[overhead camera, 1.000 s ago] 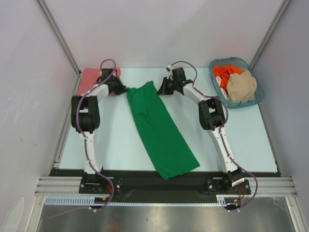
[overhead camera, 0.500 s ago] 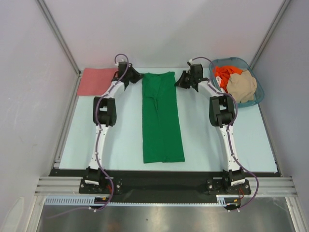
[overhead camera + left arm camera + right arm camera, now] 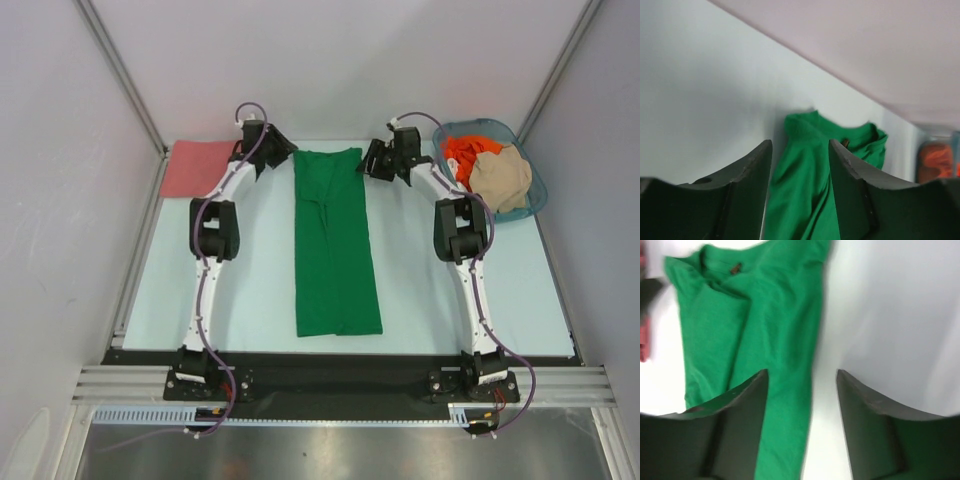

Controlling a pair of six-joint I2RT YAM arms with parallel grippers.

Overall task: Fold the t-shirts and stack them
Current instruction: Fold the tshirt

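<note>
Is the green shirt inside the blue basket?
No, the green shirt lies flat on the table, while the basket holds an orange-red shirt and a beige shirt.

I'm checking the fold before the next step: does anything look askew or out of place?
Nothing stands out. The green t-shirt lies straight in a long strip; the pink t-shirt lies flat at the far left corner.

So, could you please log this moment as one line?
green t-shirt: folded lengthwise, flat | left gripper: open, beside collar | right gripper: open, beside collar | pink t-shirt: far left | basket: orange t-shirt, beige t-shirt
</note>
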